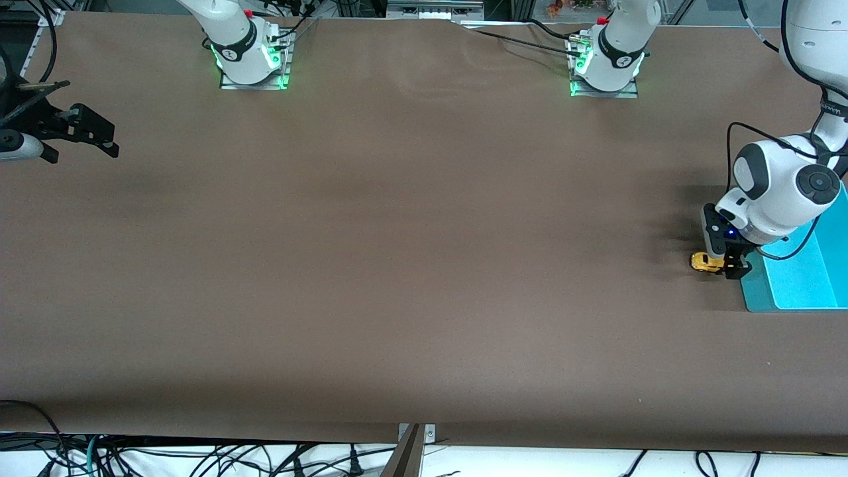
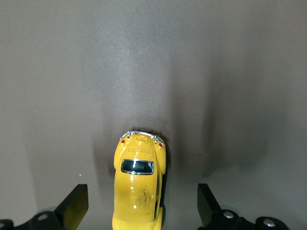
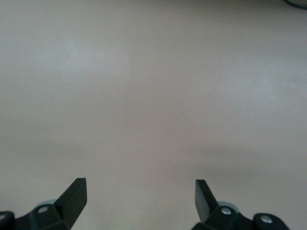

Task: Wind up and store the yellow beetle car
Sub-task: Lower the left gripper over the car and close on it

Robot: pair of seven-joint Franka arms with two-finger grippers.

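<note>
The yellow beetle car (image 1: 705, 262) stands on the brown table at the left arm's end, beside a turquoise bin (image 1: 798, 278). In the left wrist view the car (image 2: 139, 184) lies between my open fingers, with a gap on each side. My left gripper (image 1: 725, 260) is low over the car, open, with nothing held. My right gripper (image 1: 99, 138) hangs open and empty over the right arm's end of the table; its wrist view (image 3: 139, 196) shows only bare table.
The turquoise bin stands at the table's edge at the left arm's end, right next to the left gripper. The two arm bases (image 1: 252, 59) (image 1: 606, 66) stand along the table's edge farthest from the front camera.
</note>
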